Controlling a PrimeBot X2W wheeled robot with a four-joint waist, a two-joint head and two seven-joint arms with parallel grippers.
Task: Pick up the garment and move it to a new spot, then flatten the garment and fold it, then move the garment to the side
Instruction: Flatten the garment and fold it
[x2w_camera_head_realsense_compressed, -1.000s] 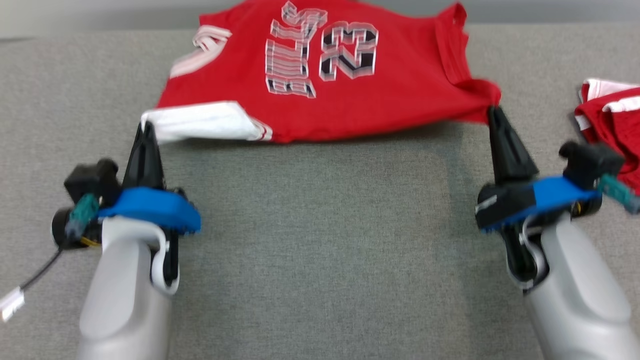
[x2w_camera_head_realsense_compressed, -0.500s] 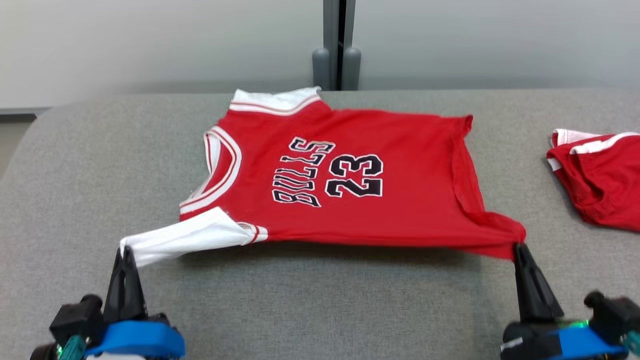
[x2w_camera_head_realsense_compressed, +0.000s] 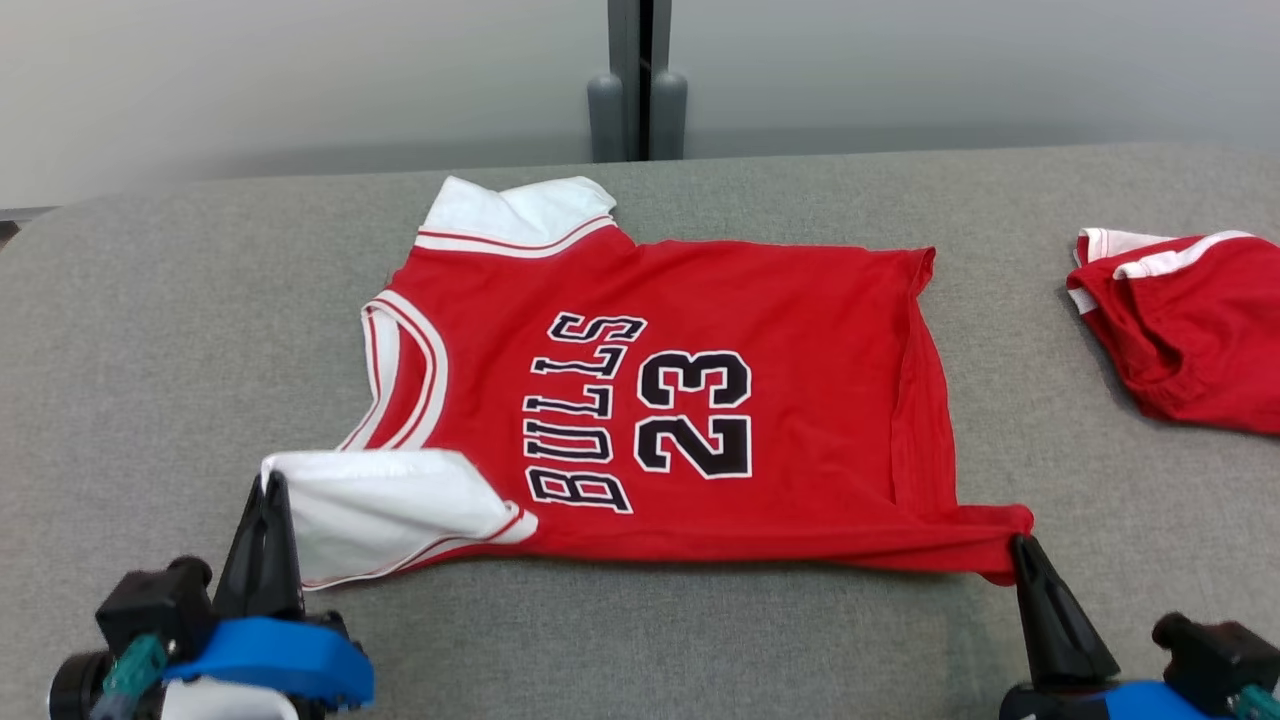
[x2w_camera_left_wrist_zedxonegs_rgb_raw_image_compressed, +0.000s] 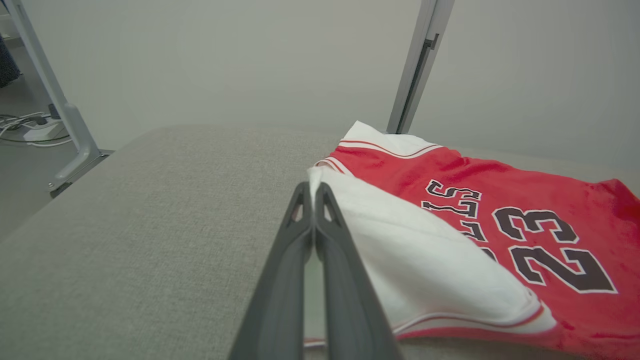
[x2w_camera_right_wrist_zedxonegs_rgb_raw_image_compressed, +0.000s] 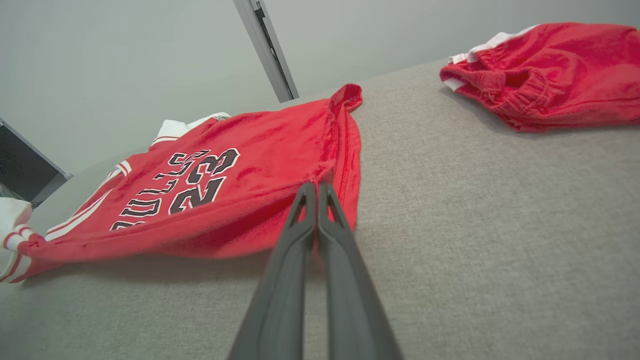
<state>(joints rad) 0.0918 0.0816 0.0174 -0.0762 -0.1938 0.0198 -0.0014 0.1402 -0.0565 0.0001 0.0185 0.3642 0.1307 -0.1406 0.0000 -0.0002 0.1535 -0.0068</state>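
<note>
Red Bulls 23 jersey (x2w_camera_head_realsense_compressed: 820, 330) sits mid-frame in head view, spread print-up on the grey fabric surface (x2w_camera_head_realsense_compressed: 150, 350). Neckline points to 9 o'clock, hem to 3 o'clock.
Left gripper (x2w_camera_head_realsense_compressed: 268, 488) is at 7 o'clock, fingers pressed together and clamped on the tip of the near white sleeve (x2w_camera_head_realsense_compressed: 390, 505).
Right gripper (x2w_camera_head_realsense_compressed: 1020, 548) is at 5 o'clock, fingers together and clamped on the near hem corner (x2w_camera_head_realsense_compressed: 990, 520).
The near edge of the jersey runs taut between the two tips, with a thin shadow under it. The far part lies flat on the surface.
Second red garment (x2w_camera_head_realsense_compressed: 1190, 340), with white trim, is bunched at 3 o'clock, well apart from the jersey. Grey post (x2w_camera_head_realsense_compressed: 637, 80) stands at 12 o'clock behind the surface.

Left wrist view: own fingers rise from 6 o'clock to centre, closed, with white fabric caught at the tips. The sleeve drapes off toward 4 o'clock and the red body with the print is at 3 o'clock. The post is at 1 o'clock.

Right wrist view: own fingers are closed, tips buried in the red hem corner at centre. The jersey stretches toward 9 o'clock, its near edge off the surface with shadow beneath. The second garment is at 1 o'clock, clear of the jersey.
</note>
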